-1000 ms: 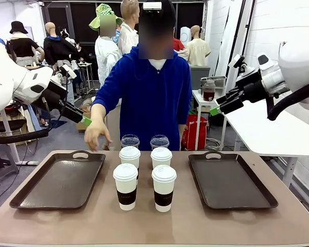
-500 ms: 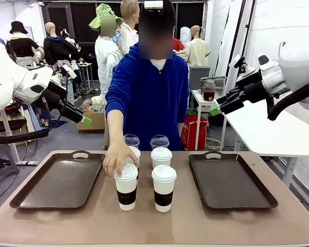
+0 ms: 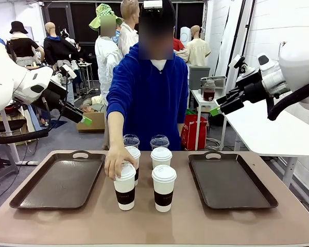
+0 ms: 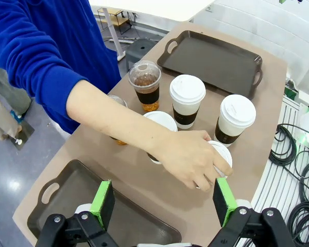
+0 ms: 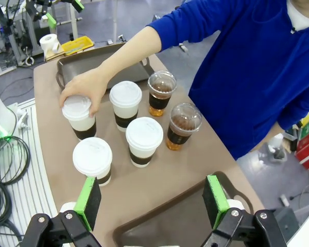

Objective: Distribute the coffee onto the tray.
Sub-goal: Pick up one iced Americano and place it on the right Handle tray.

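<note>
The table (image 3: pixel 154 224) bears two dark trays (image 3: pixel 56 182); between them, four paper cups (image 3: pixel 164 188) and two clear cups (image 3: pixel 159 141).

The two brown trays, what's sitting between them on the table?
Front view: four white paper cups and two clear dome-lidded cups. A person's hand grips the front left cup.

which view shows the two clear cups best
Right wrist view: both clear cups stand unblocked, brown drink visible. In the left wrist view the person's forearm covers most of one. In the front view white cups hide all but their domes.
</note>
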Motion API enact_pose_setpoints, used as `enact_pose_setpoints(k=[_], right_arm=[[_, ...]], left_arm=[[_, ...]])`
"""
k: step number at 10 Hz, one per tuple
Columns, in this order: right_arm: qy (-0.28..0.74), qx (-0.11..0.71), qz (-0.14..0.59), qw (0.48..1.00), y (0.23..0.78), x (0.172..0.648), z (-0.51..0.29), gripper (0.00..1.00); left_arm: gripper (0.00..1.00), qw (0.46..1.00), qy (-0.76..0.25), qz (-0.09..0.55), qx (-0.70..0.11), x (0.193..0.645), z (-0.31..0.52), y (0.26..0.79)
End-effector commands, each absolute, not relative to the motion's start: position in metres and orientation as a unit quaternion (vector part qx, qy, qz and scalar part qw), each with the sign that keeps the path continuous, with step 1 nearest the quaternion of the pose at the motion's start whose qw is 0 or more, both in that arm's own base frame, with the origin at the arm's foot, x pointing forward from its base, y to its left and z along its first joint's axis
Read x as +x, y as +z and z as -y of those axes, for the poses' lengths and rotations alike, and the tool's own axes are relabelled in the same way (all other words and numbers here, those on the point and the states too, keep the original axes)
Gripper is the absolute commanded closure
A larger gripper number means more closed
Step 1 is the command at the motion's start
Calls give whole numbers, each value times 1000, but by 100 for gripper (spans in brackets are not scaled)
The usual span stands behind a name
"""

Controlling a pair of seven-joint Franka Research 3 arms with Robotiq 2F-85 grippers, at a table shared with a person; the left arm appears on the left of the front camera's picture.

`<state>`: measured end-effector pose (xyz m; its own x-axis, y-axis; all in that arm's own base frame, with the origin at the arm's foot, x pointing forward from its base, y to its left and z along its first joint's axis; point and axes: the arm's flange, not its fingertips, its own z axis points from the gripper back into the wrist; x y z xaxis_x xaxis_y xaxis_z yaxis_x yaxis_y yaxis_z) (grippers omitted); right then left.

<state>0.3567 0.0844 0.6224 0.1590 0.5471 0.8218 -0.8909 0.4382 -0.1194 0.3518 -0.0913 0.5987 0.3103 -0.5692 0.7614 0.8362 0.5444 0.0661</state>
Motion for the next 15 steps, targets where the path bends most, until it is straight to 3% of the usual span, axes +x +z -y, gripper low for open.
enact_pose_setpoints(k=[1, 5, 10, 15], right_arm=[[495, 210, 429, 726, 620, 361, -86, 0], [507, 214, 408, 729, 627, 372, -81, 0], [555, 189, 381, 715, 602, 464, -81, 0], [582, 249, 386, 671, 549, 515, -76, 0]], left_arm=[[0, 790, -446, 383, -177, 351, 91, 599], [0, 790, -446, 383, -177, 351, 91, 599], [0, 790, -446, 383, -177, 351, 91, 599], [0, 790, -446, 383, -177, 351, 91, 599]])
